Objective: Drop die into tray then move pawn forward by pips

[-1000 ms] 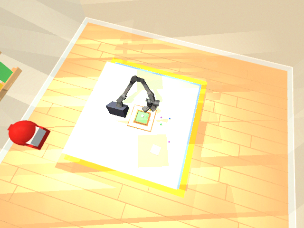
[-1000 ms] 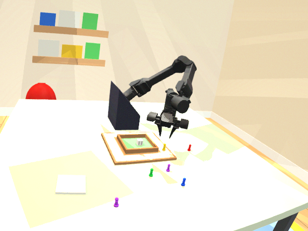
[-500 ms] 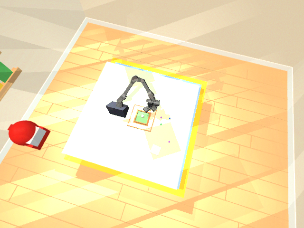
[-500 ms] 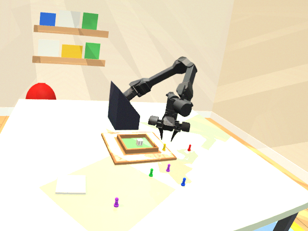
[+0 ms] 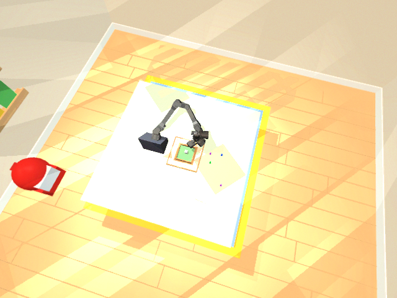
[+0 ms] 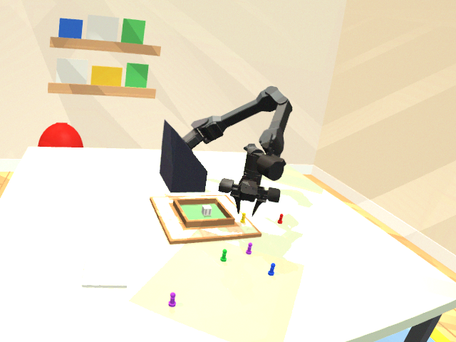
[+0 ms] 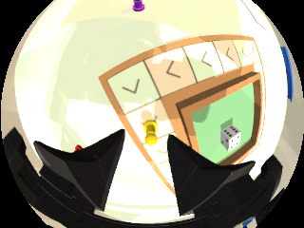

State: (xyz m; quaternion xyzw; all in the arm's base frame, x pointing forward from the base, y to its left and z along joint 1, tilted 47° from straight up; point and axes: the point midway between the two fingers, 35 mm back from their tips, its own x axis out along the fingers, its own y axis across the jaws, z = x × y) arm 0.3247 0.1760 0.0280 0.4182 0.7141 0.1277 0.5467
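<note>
The white die point(image 5: 185, 151) point(image 6: 206, 211) point(image 7: 231, 138) rests on the green floor of the brown-walled tray point(image 6: 209, 223). Its pips show in the wrist view, but I cannot read the top count surely. The yellow pawn point(image 6: 243, 217) point(image 7: 151, 133) stands upright on a side square of the board point(image 5: 181, 167) point(image 6: 215, 240), one square from the corner. The corner square's arrow points towards the pawn's side. My gripper point(image 6: 245, 213) point(image 7: 146, 136) is partly open and empty. Its fingertips are just above the pawn, with one finger to either side in the wrist view.
A red pawn point(image 6: 280, 219) stands beside the board, near my gripper. A green pawn point(image 6: 224, 255), a purple pawn point(image 6: 249, 249), a blue pawn point(image 6: 271, 269) and another purple pawn point(image 6: 172, 299) stand off the board. A flat white piece point(image 6: 104, 285) lies on the table. The dark wedge point(image 6: 180, 169) stands behind the board.
</note>
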